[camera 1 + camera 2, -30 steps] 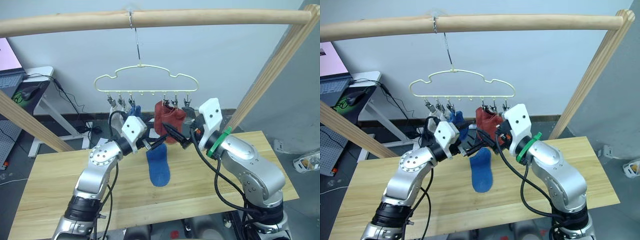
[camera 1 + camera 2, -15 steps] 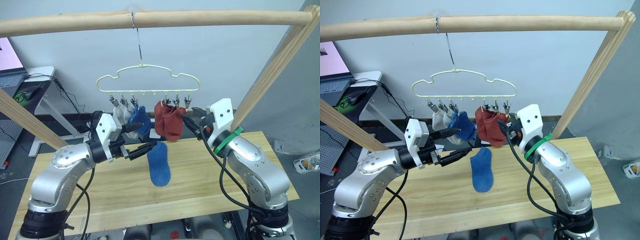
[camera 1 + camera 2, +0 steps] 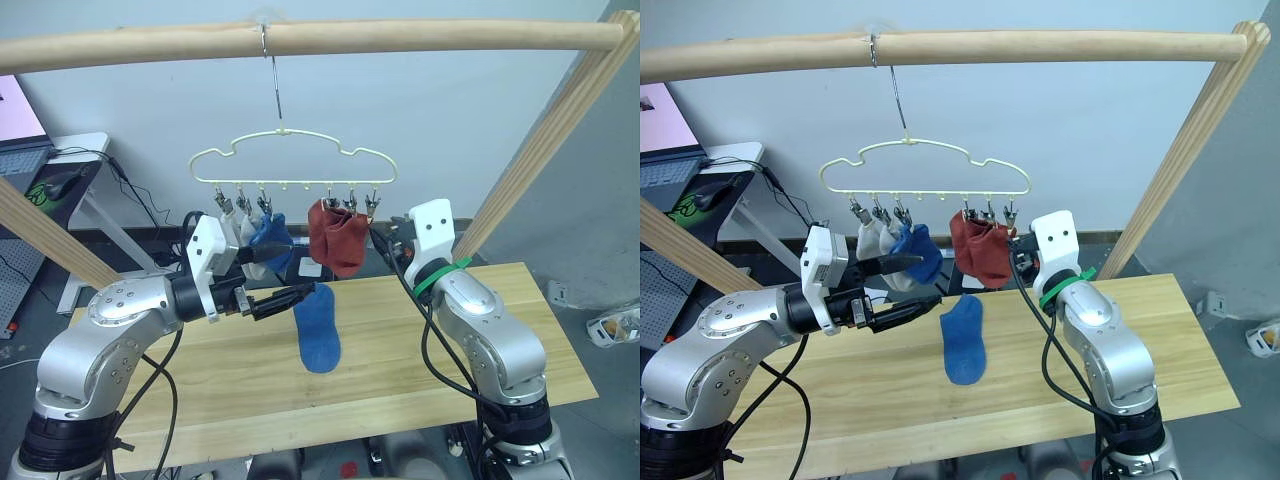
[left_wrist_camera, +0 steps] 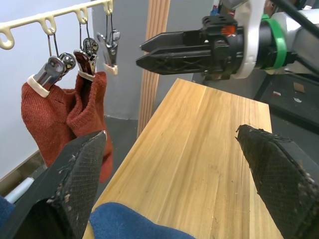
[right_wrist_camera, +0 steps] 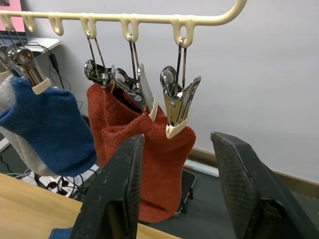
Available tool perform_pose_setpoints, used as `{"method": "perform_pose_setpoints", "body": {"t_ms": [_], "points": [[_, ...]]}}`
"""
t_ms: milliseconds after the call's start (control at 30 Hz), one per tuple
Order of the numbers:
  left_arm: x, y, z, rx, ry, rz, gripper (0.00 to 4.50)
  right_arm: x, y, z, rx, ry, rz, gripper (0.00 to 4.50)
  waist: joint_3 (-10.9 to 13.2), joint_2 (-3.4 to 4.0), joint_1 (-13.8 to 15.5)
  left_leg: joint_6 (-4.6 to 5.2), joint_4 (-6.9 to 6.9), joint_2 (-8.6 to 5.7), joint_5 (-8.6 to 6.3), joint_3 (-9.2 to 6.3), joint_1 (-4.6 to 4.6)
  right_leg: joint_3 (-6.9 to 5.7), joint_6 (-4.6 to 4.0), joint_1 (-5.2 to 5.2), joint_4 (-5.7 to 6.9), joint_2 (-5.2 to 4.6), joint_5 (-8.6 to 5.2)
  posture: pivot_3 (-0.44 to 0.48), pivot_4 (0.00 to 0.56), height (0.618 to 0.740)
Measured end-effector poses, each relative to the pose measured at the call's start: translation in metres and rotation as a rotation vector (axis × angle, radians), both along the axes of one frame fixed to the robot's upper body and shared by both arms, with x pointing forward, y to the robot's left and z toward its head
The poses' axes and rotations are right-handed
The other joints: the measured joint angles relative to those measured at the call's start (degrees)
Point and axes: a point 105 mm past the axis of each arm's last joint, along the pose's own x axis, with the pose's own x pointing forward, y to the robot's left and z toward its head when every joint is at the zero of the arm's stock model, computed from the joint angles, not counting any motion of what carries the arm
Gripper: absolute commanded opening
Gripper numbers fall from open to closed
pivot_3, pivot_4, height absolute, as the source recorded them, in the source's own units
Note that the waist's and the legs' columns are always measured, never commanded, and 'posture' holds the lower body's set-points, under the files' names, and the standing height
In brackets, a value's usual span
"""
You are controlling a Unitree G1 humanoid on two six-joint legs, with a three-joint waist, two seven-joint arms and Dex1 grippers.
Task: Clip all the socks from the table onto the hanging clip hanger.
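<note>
One blue sock (image 3: 319, 330) lies on the table (image 3: 120, 370) — the other socks (image 3: 337, 236) hang clipped on the clip hanger (image 3: 290, 168). The left gripper (image 3: 285, 283) hovers wide and empty high above the table. The right gripper (image 5: 184, 194) — also spread, holding nothing — sits near the rust-red pair.

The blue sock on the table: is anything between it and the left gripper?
Nothing visible is. The blue sock lies flat on the table, and the open left gripper hangs much higher, with only air between them.

The light grey socks (image 3: 876, 243) hang partly hidden behind the clipped blue sock (image 3: 917, 252); the table (image 3: 560, 365) ends run out of frame.
</note>
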Motion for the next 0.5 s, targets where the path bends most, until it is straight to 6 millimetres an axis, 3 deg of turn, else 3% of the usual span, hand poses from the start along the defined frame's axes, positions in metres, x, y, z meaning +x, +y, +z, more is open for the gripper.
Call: {"method": "perform_pose_setpoints", "body": {"t_ms": [233,500], "points": [[-0.005,0.003,-0.006,0.021,-0.008,-0.018,4.50,0.005,0.002,-0.006,0.001,0.007,-0.007,2.23,-0.37,-0.11,0.05,-0.03,0.00,0.00,0.01,0.01,-0.01,0.00,-0.01,-0.02,0.03,-0.05,0.01,-0.057,0.100,0.740],[-0.006,0.010,-0.014,0.064,-0.057,0.022,4.50,0.005,-0.008,-0.010,-0.033,0.017,0.021,2.23,-2.14,-0.17,0.17,-0.05,0.01,-0.03,0.03,0.19,0.04,0.01,0.00,-0.02,0.07,-0.05,0.02,-0.047,0.086,0.740]]}}
